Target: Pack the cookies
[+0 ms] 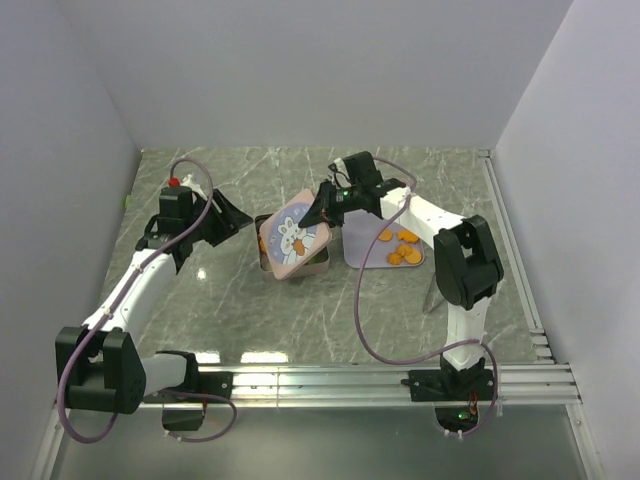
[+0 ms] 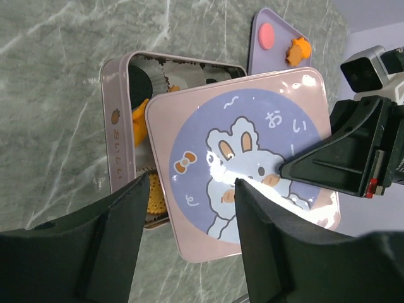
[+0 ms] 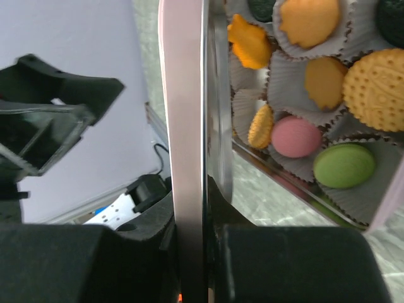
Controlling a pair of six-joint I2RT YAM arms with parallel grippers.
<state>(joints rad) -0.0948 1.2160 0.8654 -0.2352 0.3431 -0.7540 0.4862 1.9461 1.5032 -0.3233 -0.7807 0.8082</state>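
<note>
The right wrist shows a green cookie (image 3: 344,165) beside the lid (image 3: 188,126).

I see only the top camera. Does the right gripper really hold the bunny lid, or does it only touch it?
Observer: It holds it. The right wrist view shows the edge of the lid clamped in the right gripper.
Operator: Does the tin have cookies inside?
Observer: Yes. The tin has cookies in paper cups: orange, pink and green ones.
Operator: And the left gripper?
Observer: The left gripper is open and empty, facing the lid.
</note>
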